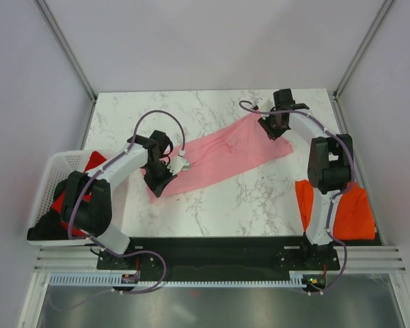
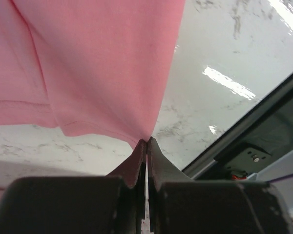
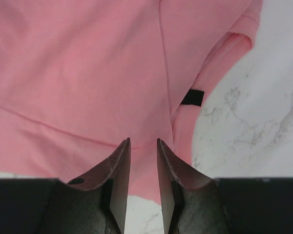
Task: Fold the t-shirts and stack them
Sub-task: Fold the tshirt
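Folding barely begun: light pink fabric t-shirt lies spread on the marble surface, left claw pinching its corner, right claw narrowly parted above it; bright orange t-shirt and red t-shirt remain unstacked.

A shirt lies across the middle of the table. A basket at eight o'clock holds a second shirt; a third shirt lies at four o'clock.
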You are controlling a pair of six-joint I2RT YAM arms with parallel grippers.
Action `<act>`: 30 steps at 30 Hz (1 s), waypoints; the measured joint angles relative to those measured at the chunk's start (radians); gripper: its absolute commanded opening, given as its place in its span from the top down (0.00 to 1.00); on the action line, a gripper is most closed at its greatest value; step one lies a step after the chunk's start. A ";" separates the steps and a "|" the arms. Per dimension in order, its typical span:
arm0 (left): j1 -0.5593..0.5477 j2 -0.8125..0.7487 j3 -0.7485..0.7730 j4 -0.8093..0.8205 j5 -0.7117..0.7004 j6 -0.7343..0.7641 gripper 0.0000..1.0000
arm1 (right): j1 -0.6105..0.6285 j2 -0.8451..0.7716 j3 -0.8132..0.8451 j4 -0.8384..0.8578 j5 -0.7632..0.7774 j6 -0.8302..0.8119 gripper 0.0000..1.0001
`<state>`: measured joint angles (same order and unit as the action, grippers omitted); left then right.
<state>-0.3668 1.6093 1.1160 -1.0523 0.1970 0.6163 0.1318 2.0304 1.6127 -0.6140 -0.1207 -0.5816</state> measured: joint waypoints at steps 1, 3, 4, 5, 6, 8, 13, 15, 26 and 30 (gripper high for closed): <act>-0.005 -0.011 -0.003 -0.018 0.004 0.000 0.98 | 0.005 0.023 0.015 0.000 0.003 0.000 0.65; -0.022 -0.024 -0.005 -0.051 0.015 -0.001 0.98 | 0.016 0.077 0.043 -0.002 0.011 0.001 0.65; -0.034 -0.024 -0.005 -0.064 0.018 -0.002 0.98 | 0.019 0.101 0.060 -0.007 0.014 0.002 0.65; -0.048 -0.024 -0.005 -0.074 0.023 -0.003 0.98 | 0.025 0.124 0.074 -0.008 0.016 0.002 0.65; -0.063 -0.024 -0.005 -0.082 0.027 -0.006 0.98 | 0.031 0.146 0.090 -0.013 0.018 0.002 0.65; -0.095 -0.024 -0.001 -0.100 0.042 -0.014 0.98 | 0.040 0.186 0.128 -0.018 0.025 0.002 0.66; -0.208 0.007 0.046 -0.147 0.074 -0.034 0.98 | 0.064 0.278 0.271 -0.031 0.047 0.002 0.66; -0.245 0.028 0.067 -0.153 0.087 -0.040 0.98 | 0.076 0.329 0.354 -0.036 0.055 0.000 0.66; -0.489 0.255 0.245 -0.177 0.232 -0.066 0.65 | 0.146 0.642 0.823 0.074 0.094 -0.025 0.62; -0.552 0.281 0.359 -0.203 0.282 -0.072 0.61 | 0.179 0.671 0.858 0.136 0.127 -0.003 0.61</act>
<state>-0.9188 1.8904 1.4746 -1.2556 0.4793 0.5442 0.3103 2.7014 2.4710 -0.4778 0.0059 -0.5846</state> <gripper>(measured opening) 0.368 0.382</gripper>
